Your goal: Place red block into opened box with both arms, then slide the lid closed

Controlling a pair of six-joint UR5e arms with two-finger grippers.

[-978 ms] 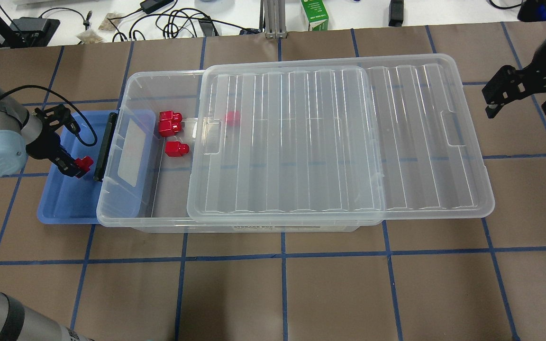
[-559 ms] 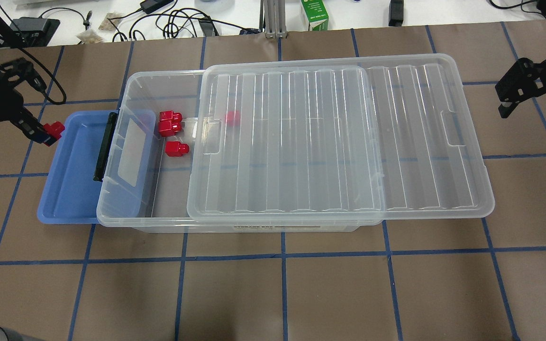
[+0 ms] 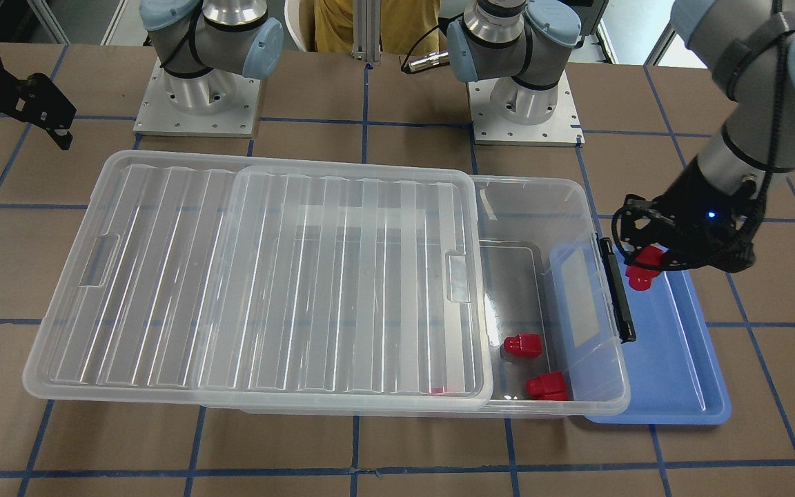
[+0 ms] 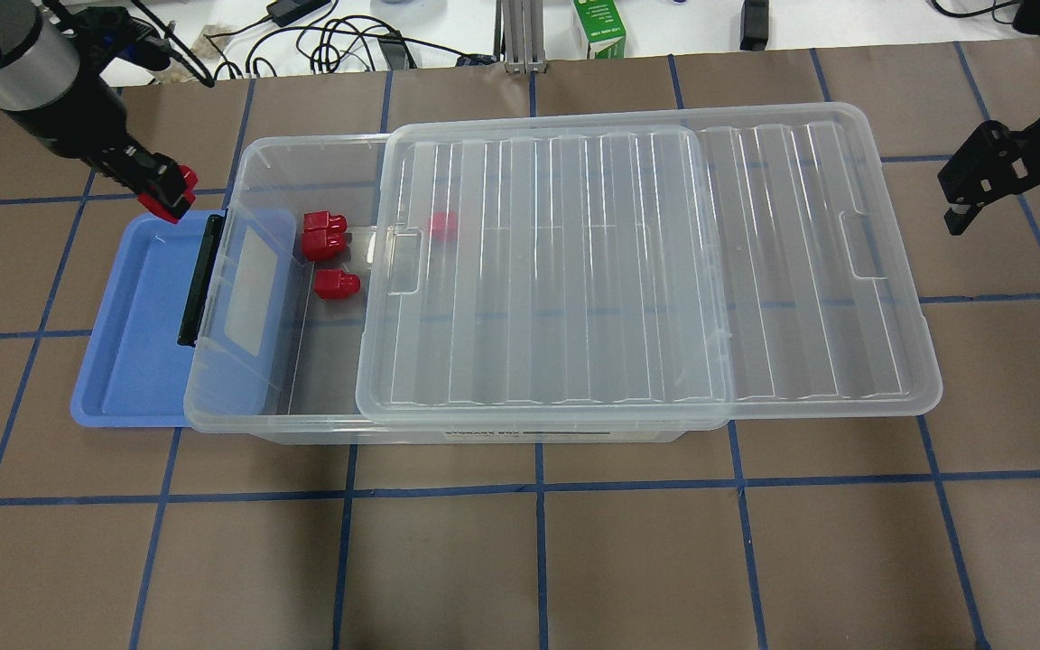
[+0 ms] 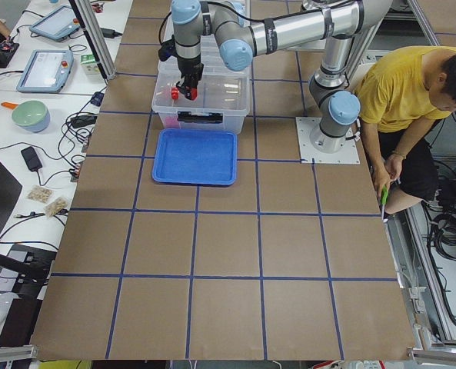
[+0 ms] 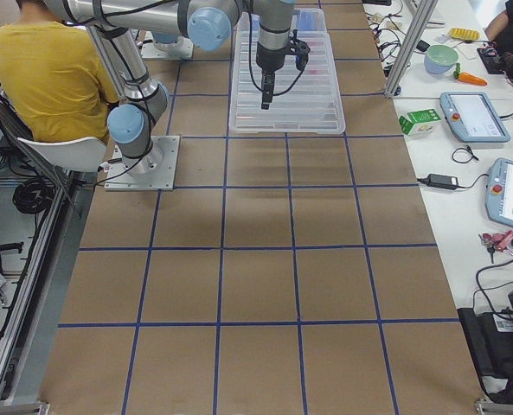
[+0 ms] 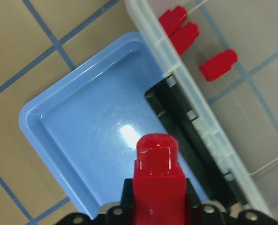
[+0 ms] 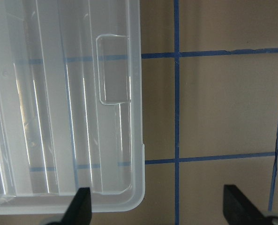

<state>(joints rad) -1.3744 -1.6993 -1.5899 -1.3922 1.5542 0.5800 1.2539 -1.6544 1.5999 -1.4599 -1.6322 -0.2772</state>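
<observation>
Change: left tool (image 4: 166, 191) has carried the red block (image 7: 156, 164) from off the outer far corner of the blue tray (image 4: 136, 343) toward the box (image 4: 249, 155); right tool (image 4: 1016, 212) has barely shifted.
Left tool: clamped on the red block, stub end pointing out past the fingertips.
Red block: held in the air over the far end of the blue tray, near the black clasp bar (image 4: 199, 280), not yet inside the box.
Right tool: jaws spread wide, holding nothing, off the free short end of the lid (image 4: 574, 271) and not touching it.
Lid: resting on the box rim, slid toward the robot's right, overhanging that end and leaving the clasp end uncovered.
Box contents: a pair of blocks (image 4: 326, 235) touching each other, a single block (image 4: 337, 284) near them, a fourth (image 4: 441, 226) seen dimly under the lid edge.
Blue tray: on the bench (image 4: 538, 560), partly tucked under the clasp end of the box.
</observation>
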